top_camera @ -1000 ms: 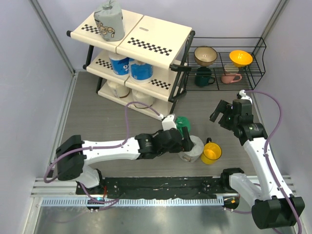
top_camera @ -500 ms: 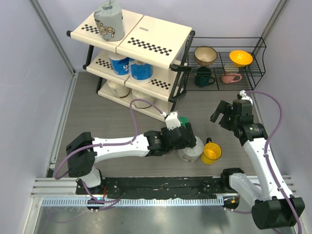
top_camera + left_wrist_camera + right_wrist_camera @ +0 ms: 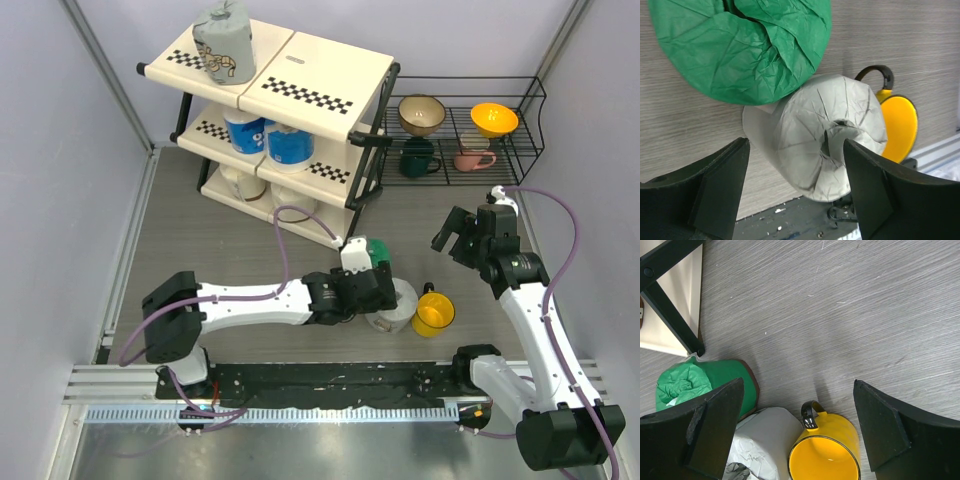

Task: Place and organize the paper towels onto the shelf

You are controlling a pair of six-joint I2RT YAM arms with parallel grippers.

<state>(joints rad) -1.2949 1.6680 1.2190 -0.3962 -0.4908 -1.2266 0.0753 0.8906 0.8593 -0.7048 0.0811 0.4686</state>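
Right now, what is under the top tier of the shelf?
Two blue-and-white rolls stand on the middle tier, and two cream rolls peek out below. The top panels cover the rear of both tiers, so anything farther back is unseen.

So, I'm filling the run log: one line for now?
left claw open over grey roll | right claw open, empty

A grey wood-grain table (image 3: 220,240) carries a three-tier cream shelf (image 3: 320,75) at the back left and a black wire rack (image 3: 450,140) at the back right. Near the front, a green roll (image 3: 377,250) touches an upright grey roll (image 3: 400,305), and a yellow mug (image 3: 434,313) stands just beside that one. The shelf holds an upright grey roll (image 3: 225,45) on top, two blue-and-white rolls (image 3: 245,130) on the middle tier, and two cream rolls (image 3: 240,183) on the bottom.
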